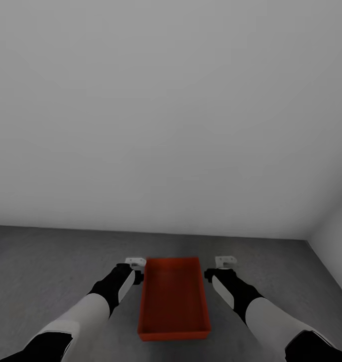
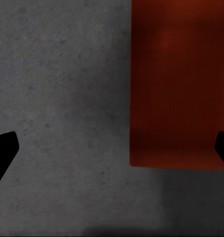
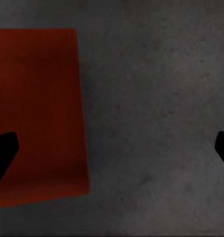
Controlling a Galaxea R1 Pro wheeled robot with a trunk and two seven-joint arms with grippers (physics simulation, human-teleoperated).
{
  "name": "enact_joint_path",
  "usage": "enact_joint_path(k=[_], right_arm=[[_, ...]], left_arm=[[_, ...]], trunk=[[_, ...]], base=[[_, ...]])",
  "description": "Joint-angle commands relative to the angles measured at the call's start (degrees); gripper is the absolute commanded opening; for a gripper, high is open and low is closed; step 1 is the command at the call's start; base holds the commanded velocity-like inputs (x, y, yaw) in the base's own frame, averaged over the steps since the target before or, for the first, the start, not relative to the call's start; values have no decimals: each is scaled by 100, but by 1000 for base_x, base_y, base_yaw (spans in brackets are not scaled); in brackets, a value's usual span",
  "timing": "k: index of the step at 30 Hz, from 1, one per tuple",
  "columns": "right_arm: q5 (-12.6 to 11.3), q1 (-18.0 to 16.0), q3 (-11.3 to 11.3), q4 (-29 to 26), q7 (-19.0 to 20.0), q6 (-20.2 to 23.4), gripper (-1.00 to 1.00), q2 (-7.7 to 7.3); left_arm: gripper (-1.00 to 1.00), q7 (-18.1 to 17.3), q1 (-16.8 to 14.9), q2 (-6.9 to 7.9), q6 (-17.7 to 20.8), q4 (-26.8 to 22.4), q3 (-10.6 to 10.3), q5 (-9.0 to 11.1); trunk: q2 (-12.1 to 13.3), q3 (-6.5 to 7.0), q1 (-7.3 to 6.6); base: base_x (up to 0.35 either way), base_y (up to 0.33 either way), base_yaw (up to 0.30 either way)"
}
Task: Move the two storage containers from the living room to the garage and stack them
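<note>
Now one orange-red container [image 1: 174, 296] sits on the grey floor [image 1: 50, 261] at lower centre — left hand [image 1: 135, 262] and right hand [image 1: 226, 261] flank it, both spread wide, released

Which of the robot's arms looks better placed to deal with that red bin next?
Neither clearly. The orange-red storage container sits on the grey concrete floor, midway between the left gripper and right gripper. Both are open and apart from its long sides, so a two-armed grasp seems likeliest.
</note>
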Motion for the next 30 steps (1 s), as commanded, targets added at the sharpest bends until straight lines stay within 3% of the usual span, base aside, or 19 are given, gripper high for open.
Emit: enact_joint_path(k=[1,12,30], right_arm=[[-44,-5,48,-8,-46,27,100,-5],[-44,-5,48,-5,-46,30,100,-8],[-44,-5,48,-5,-46,25,100,-5]], left_arm=[[100,27,-1,-1,32,-9,-6,21],[100,28,-1,7,20,-9,-8,16],[100,32,-1,8,-13,-9,-10,18]], trunk=[[-3,-5,-3],[-3,-4,-3],[-3,114,-3]], base=[[-320,0,0],[-292,0,0],[-13,0,0]])
